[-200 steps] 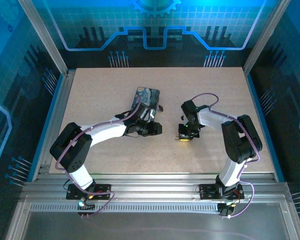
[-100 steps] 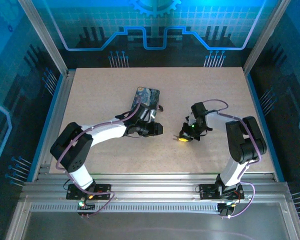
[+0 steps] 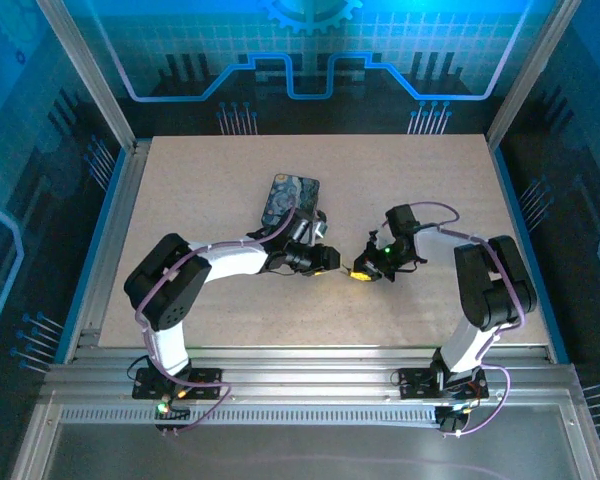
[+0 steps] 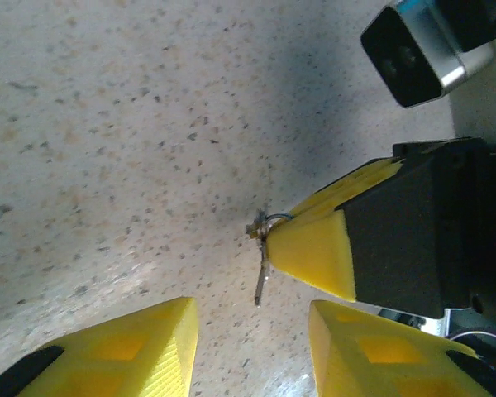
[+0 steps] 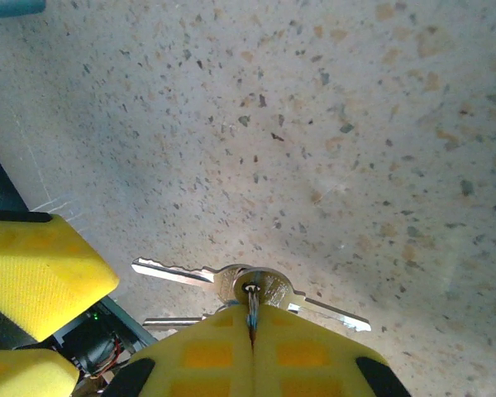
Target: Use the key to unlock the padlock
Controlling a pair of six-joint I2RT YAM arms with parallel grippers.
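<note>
From above: the left fingers (image 3: 330,262) and right fingers (image 3: 363,272) are nose to nose at mid-counter (image 3: 430,180), tips just apart. The dark blue patterned tin (image 3: 288,198) lies flat behind the left arm, touching nothing the fingers hold, and there's no seeing what's inside it.

Over to the left wrist: the left fingers (image 4: 124,347) are spread, bare counter showing between them. Straight ahead, the right fingers (image 4: 314,248) are pressed together on a thin ring, and one of the keys (image 4: 262,279) hangs from that tip, blade pointing down the frame toward the left fingers' gap.

Now the right wrist: the right fingers (image 5: 207,356) are pinching the ring right at their tips. The keys (image 5: 256,285) fan out sideways, one blade running left, one running right and slightly down, long axes nearly level across the frame. The left fingers (image 5: 41,273) sit close by on the left.
</note>
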